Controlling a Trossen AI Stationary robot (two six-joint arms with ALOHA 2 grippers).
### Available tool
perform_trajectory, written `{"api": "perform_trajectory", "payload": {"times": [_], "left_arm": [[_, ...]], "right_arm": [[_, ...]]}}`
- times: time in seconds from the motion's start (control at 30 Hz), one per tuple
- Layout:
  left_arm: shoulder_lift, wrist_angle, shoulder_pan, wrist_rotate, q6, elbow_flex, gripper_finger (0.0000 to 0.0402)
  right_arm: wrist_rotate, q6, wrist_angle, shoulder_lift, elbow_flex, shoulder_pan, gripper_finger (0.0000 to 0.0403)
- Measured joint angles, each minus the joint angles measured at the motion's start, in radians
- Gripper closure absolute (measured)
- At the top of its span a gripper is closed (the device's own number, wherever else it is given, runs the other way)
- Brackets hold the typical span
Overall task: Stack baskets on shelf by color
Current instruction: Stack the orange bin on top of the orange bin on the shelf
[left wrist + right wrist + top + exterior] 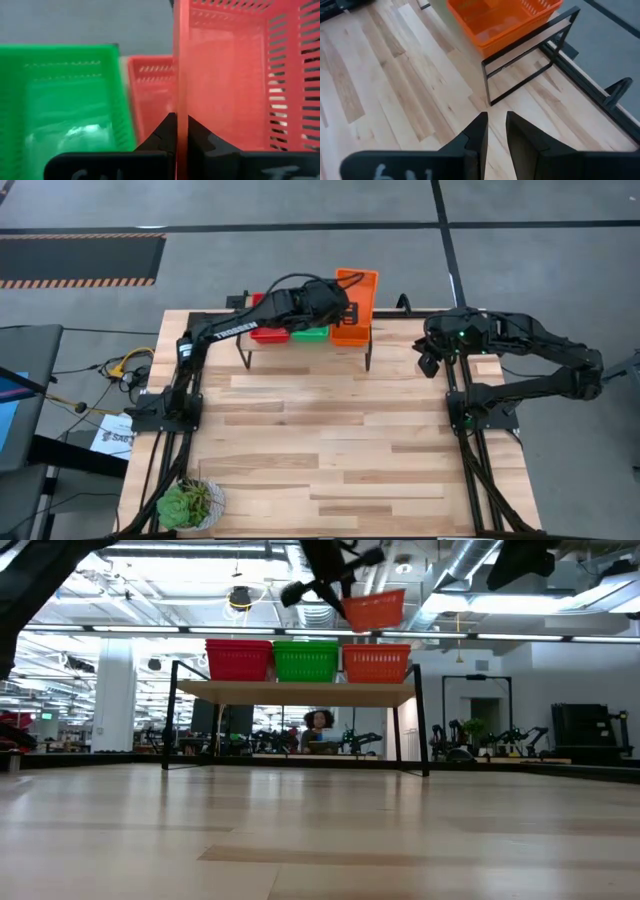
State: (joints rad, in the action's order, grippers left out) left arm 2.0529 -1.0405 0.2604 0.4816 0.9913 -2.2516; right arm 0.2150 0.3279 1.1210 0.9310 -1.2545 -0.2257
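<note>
The shelf [300,690] stands at the table's far edge and carries three stacks side by side: red baskets [238,660], green baskets [305,660] and orange baskets [376,663]. My left gripper [340,305] reaches over the shelf and is shut on another orange basket [373,610], which hangs in the air above the orange stack [350,335]. My right gripper [430,360] waits to the right of the shelf, above the table, with its fingers a little open [496,120] and touching nothing. How many baskets are in each stack cannot be seen. My left gripper pinches one side wall [181,100] of the orange basket between its two fingers, one finger inside the basket and one outside. The fingers reach toward the far edge. The basket is lifted clear, slightly tilted, above the orange stack.
A potted succulent [190,502] sits at the table's near left corner. The shelf's black legs [520,75] stand on the wooden tabletop [330,440]. Cables and papers lie off the table to the left. A person [318,725] shows far behind the shelf.
</note>
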Motion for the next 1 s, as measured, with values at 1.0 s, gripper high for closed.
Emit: {"api": "perform_trajectory", "payload": {"times": [1.0], "left_arm": [[0.029, -0.022, 0.005, -0.057, 0.098, 0.018, 0.0401]], "right_arm": [[0.0, -0.023, 0.0, -0.003, 0.0, -0.013, 0.031]]}}
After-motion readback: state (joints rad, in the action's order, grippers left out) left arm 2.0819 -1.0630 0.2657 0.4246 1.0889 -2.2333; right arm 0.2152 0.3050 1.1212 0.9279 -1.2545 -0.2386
